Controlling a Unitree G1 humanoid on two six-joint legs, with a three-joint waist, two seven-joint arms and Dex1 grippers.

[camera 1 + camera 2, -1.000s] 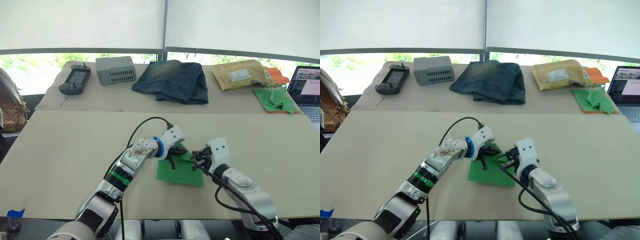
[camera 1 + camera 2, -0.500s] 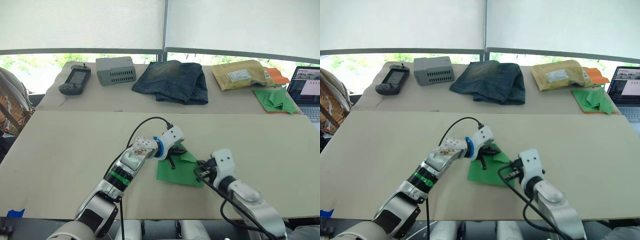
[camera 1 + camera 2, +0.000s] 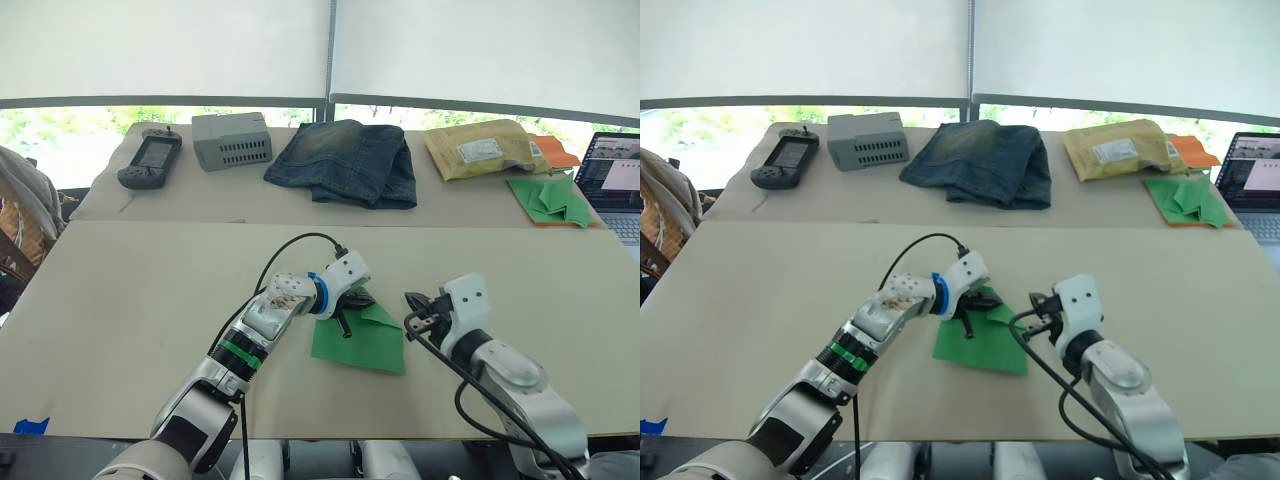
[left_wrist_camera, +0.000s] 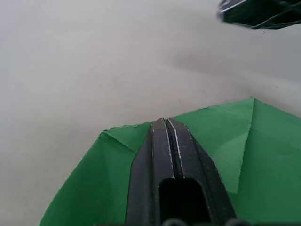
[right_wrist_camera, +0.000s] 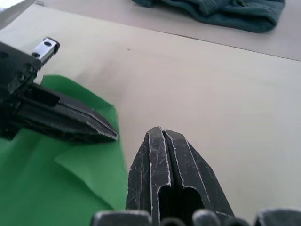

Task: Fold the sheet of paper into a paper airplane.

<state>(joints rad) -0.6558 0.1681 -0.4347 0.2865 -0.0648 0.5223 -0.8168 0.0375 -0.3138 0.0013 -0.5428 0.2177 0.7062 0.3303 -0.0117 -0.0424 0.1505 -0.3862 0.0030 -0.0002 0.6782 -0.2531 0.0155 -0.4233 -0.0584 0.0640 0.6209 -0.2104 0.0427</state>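
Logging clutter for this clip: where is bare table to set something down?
Bare: the near board left of the left end effector, and right of the right end effector. Crowded: around the sheet of paper, and the far table with jeans.

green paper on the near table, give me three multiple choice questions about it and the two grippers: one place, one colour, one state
1. Where do the left gripper's fingers rest?
A. on the green paper
B. on the jeans
C. on the laptop

2. What colour is the paper pile beside the laptop?
A. blue
B. green over orange
C. white

3. How are the right gripper's fingers?
A. wide open
B. gripping the paper
C. shut, beside the paper

Answers: 1 A, the left wrist view shows them over the paper. 2 B, both colours show. 3 C, they meet over bare table.
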